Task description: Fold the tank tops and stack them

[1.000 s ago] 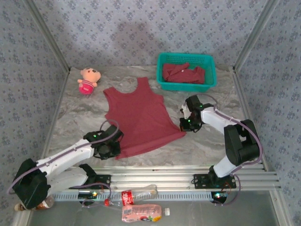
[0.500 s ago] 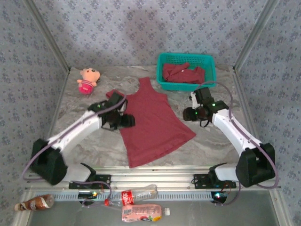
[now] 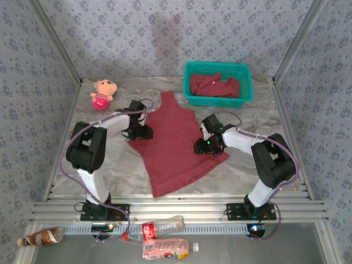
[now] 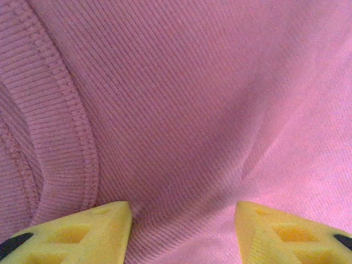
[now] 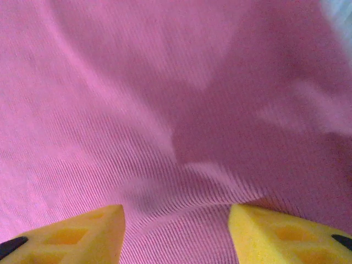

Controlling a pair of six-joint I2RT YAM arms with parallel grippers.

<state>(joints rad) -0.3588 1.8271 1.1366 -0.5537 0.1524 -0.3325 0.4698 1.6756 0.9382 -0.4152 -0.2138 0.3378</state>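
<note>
The left gripper (image 3: 144, 132) is over the spread tank top (image 3: 179, 144) (ribbed maroon cloth) at its 10 o'clock edge, the right gripper (image 3: 201, 147) at 3 o'clock. Both have their fingers apart.

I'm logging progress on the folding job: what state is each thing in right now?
Basket: upright, holding crumpled cloth.
Crumpled tank top: unfolded, inside the basket.
Spread tank top: laid out, not yet folded.
Doll: lying apart from the cloth.
Left gripper: jaws open, close over the spread tank top.
Right gripper: jaws open, close over the same tank top.
</note>
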